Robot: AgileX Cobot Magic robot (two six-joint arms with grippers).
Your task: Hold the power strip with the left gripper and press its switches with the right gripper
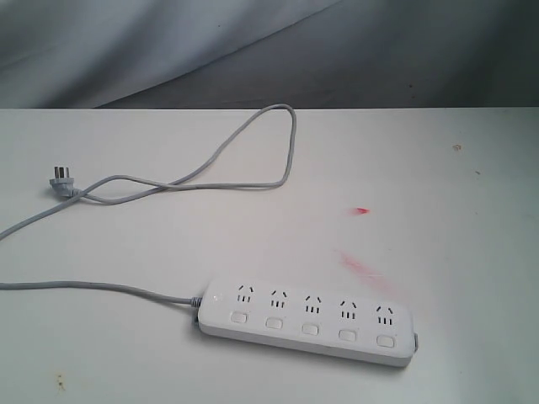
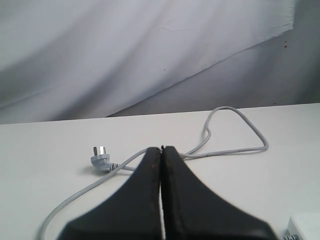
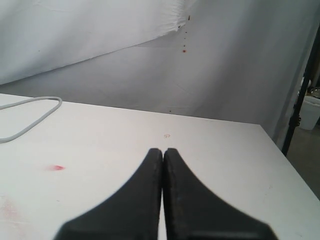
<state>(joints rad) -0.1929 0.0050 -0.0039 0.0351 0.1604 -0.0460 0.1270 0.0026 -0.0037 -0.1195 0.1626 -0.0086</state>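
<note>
The white power strip (image 1: 307, 318) lies flat near the table's front edge, its row of switches (image 1: 310, 328) running along the near side below the sockets. Its grey cord (image 1: 210, 160) loops to the back and ends in a plug (image 1: 61, 178). Neither arm shows in the exterior view. My left gripper (image 2: 161, 148) is shut on nothing and hovers above the table, with the plug (image 2: 101, 158) and cord loop (image 2: 240, 131) beyond it; a corner of the power strip (image 2: 305, 226) shows at the picture's edge. My right gripper (image 3: 162, 150) is shut, empty, over bare table.
Red smears (image 1: 360, 263) and a small red spot (image 1: 361, 210) mark the white table (image 1: 455, 185) behind the strip. Draped grey-white cloth (image 1: 168, 42) hangs behind the table. In the right wrist view, the table's edge (image 3: 285, 165) drops off to the floor.
</note>
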